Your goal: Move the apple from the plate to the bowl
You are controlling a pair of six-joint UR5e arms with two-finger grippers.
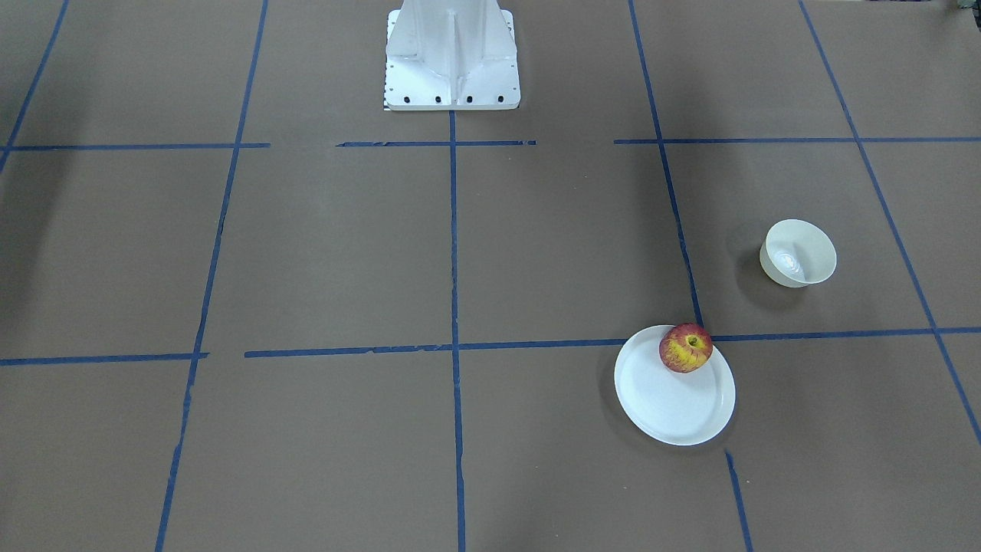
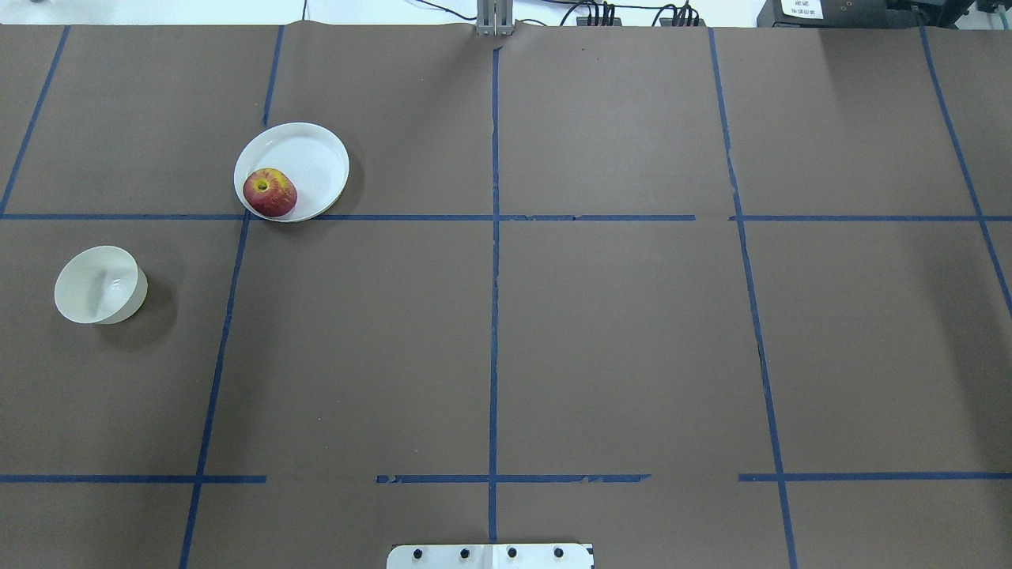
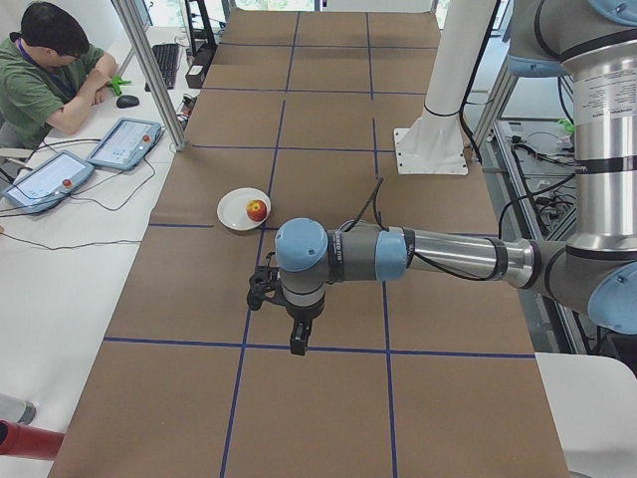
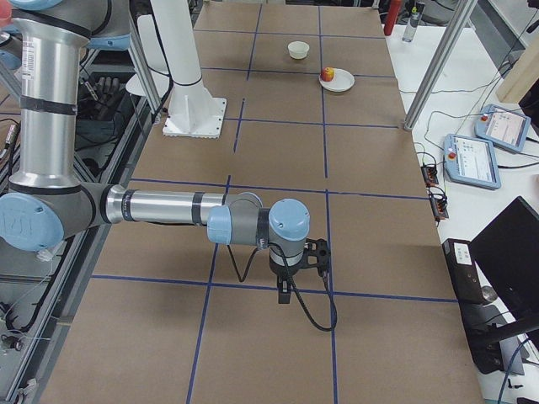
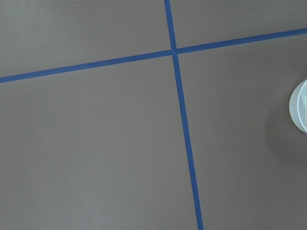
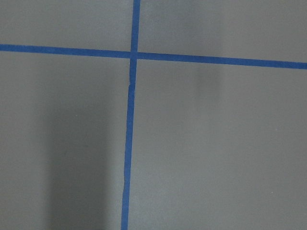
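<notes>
Found apple (image 1: 686, 348) at rim of plate (image 1: 665, 410), bowl (image 1: 818, 261) apart, empty to receive it; hovered left gripper (image 3: 297, 341), right gripper (image 4: 285, 291) over worktop (image 1: 345, 253); could not tell if open.

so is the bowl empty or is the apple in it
Empty. The bowl shows only its glossy bare inside, while the apple sits on the plate, near its rim, apart from the bowl.

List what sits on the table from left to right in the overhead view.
bowl → plate, with the apple resting on its left part → white base plate at the bottom edge
</notes>
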